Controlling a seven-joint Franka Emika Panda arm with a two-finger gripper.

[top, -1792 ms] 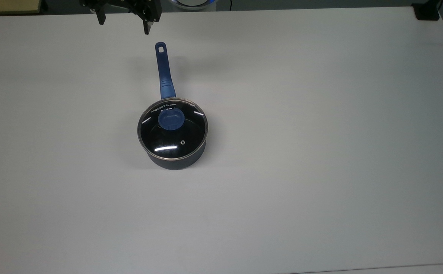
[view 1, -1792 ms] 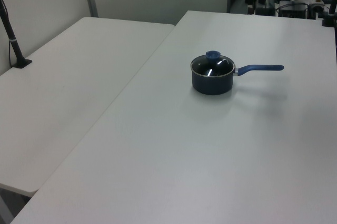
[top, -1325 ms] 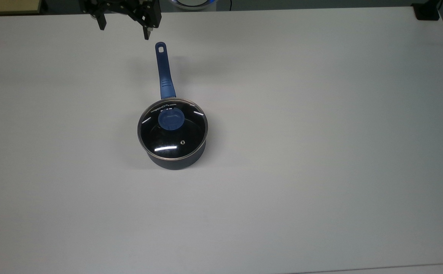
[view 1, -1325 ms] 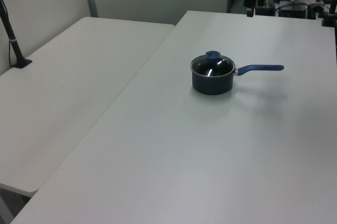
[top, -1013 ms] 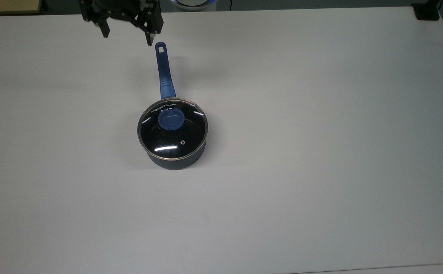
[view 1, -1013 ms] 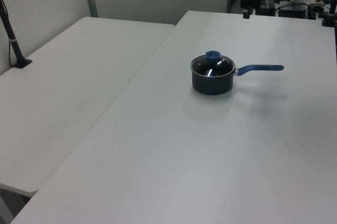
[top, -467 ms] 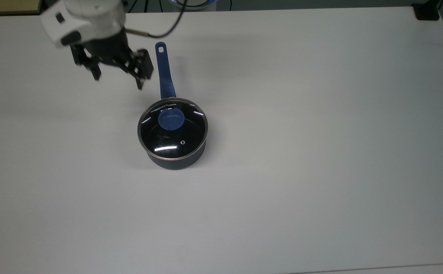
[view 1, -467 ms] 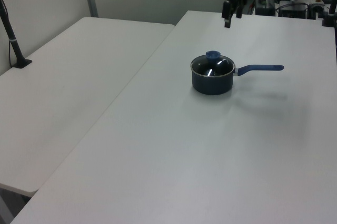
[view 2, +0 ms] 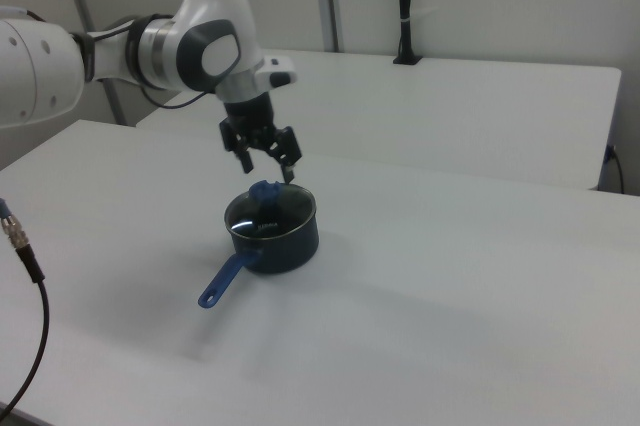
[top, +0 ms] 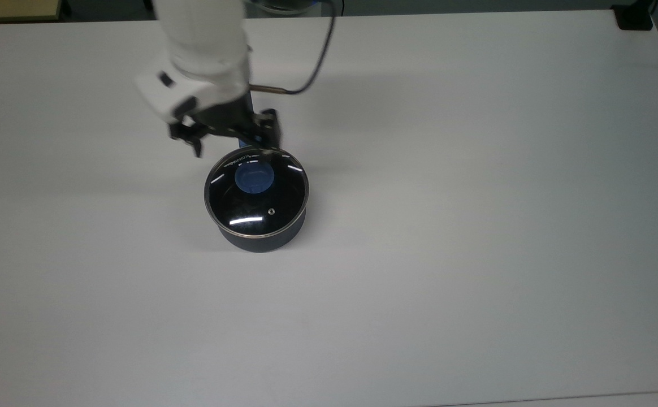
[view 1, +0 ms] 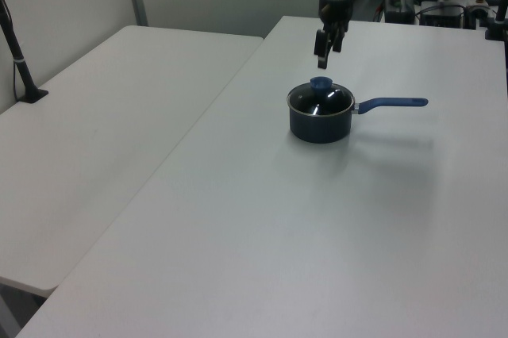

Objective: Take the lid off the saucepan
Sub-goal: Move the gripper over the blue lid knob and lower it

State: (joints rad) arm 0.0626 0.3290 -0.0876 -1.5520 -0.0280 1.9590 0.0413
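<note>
**A:** Start at the fingers (view 2: 287, 168). What are they doing?

**B:** Spread wide apart with nothing between them. The gripper (top: 234, 148) hangs in the air, pointing down, with the blue knob (top: 254, 178) just below it and a little off to one side. In the top view the fingertips sit over the handle-side edge of the lid (top: 256, 192), not over its centre.

**A:** And the lid itself?

**B:** Seated flat on the saucepan (view 1: 319, 122), under the fingers and slightly forward of them. The saucepan's handle (view 1: 393, 103) runs back beneath the wrist.

**A:** So what could go wrong from here?

**B:** Mainly the offset. If the gripper drops straight down from where it is, I'd judge one finger could land on the glass or the steel rim instead of straddling the knob. That would press the lid down or tip it, and might shove the pan across the table (top: 476, 226), which looks smooth.

**A:** Anything about the knob?

**B:** It looks oval from above, and low. Closing across the long way, or too high up, would probably give a thin hold that slips on the lift.

**A:** And once it's lifted?

**B:** Glass lid, hard tabletop all round the fingers. A slip would likely mean a knock or a crack.
</note>
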